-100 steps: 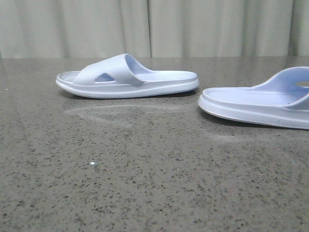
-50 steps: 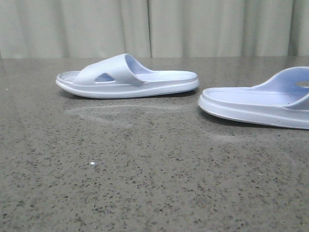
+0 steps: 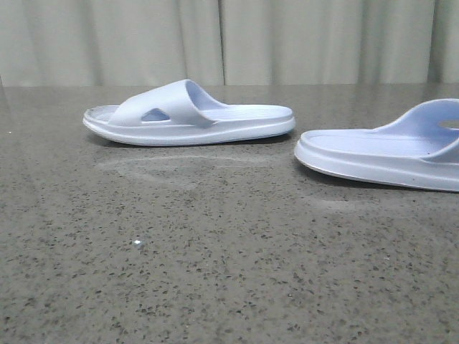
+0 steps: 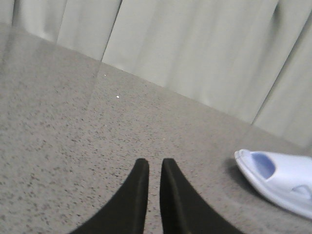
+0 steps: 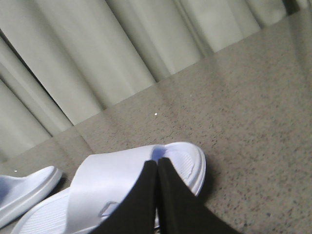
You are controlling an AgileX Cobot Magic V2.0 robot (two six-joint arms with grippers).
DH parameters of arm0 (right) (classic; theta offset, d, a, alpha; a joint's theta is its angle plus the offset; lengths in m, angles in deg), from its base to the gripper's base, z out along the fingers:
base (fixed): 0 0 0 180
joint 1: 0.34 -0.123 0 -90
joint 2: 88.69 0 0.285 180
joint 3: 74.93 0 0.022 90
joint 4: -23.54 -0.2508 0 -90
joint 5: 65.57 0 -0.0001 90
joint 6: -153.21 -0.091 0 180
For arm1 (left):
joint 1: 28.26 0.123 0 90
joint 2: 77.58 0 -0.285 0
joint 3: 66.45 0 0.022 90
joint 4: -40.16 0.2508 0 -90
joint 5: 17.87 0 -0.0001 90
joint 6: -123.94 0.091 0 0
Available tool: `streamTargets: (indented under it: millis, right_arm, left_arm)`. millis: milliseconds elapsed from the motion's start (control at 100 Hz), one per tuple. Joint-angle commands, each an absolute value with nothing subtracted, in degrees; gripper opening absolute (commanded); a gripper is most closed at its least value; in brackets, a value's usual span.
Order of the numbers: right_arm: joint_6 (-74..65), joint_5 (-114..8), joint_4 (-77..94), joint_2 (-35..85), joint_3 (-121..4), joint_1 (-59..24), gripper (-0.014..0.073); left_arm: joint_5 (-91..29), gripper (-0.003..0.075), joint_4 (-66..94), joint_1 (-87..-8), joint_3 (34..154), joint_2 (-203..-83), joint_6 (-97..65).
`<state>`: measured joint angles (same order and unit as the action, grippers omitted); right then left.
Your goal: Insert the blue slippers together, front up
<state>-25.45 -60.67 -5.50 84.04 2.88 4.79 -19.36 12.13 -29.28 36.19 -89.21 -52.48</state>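
Two pale blue slippers lie sole-down on the speckled grey table. The left slipper (image 3: pixel 188 115) lies sideways with its toe to the left. The right slipper (image 3: pixel 380 154) is nearer, with its toe end cut off by the right edge. Neither gripper shows in the front view. In the left wrist view, my left gripper (image 4: pixel 152 163) is empty, with only a thin slit between its fingers, over bare table; the left slipper's toe (image 4: pixel 278 180) lies off to one side. My right gripper (image 5: pixel 158 162) is shut and empty, over the strap and toe of the right slipper (image 5: pixel 112 180).
A pale pleated curtain (image 3: pixel 229 39) hangs behind the table's far edge. The heel of the left slipper (image 5: pixel 24 192) shows beside the right slipper in the right wrist view. A small white speck (image 3: pixel 137 244) lies on the near table.
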Motion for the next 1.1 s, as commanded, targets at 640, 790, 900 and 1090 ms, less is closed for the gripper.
streamTargets:
  millis: [640, 790, 900, 1090]
  right_arm:
    - [-24.81, -26.66, 7.29, 58.33, -31.06, 4.8, -0.0087]
    - [-24.81, -25.34, 7.18, 55.63, -32.19, 4.8, -0.0024]
    - [-24.81, -25.6, 7.75, 53.99, -32.19, 4.8, 0.0106]
    - [-25.29, -27.95, 12.11, 50.0, -33.5, 5.03, 0.0241]
  left_arm:
    - [-45.15, 0.0016, 20.02, -29.21, 70.93, -114.05, -47.24]
    - [-45.5, 0.0038, 13.84, -29.7, 71.06, -117.14, -41.53]
    - [-45.4, 0.0135, 8.09, -30.18, 71.06, -119.5, -37.27]
    - [-45.63, 0.0305, 3.49, -30.3, 71.11, -123.67, -34.36]
